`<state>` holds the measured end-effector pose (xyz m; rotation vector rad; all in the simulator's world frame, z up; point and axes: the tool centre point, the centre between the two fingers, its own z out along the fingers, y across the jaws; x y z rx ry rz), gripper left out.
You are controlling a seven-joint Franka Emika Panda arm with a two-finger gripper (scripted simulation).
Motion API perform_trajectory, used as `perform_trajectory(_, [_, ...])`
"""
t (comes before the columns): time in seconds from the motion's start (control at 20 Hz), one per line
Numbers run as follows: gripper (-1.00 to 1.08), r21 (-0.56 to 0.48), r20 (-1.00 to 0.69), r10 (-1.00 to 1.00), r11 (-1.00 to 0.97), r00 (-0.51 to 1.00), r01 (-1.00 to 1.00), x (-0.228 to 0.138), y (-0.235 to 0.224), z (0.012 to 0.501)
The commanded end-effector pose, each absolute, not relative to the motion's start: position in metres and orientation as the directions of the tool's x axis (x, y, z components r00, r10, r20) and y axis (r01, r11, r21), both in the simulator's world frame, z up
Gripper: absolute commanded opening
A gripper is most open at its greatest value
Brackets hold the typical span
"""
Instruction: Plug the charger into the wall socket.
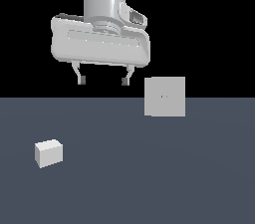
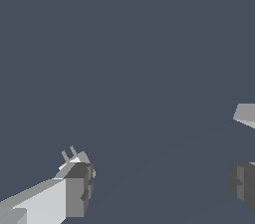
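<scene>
No legible markings. One charger [image 1: 49,153] at 8 o'clock on tabletop [image 1: 149,178]; one wall socket [image 1: 165,96] upright at 2 o'clock. Claw [image 1: 104,79] spread, empty, raised above.

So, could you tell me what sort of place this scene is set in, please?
Most likely a bare simulated test scene rather than a real room: a flat, featureless grey floor under a plain black backdrop, with only an untextured charger, a free-standing wall socket panel and the open gripper.

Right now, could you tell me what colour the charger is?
The charger is plain off-white, clearest in the exterior view.
</scene>
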<state>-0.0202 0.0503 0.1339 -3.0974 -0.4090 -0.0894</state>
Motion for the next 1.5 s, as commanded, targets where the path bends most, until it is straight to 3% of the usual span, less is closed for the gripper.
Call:
perform_trajectory(0.0, [1.00, -0.009, 0.070, 0.348, -0.937, 0.935, 0.350, -0.031, 0.067, 0.121])
perform_trajectory(0.65, [1.00, -0.003, 0.112, 0.660, -0.747, 0.743, 0.664, -0.087, 0.120, 0.071])
perform_trajectory(1.45, [1.00, -0.001, 0.117, 0.702, -0.707, 0.702, 0.707, -0.098, 0.126, 0.055])
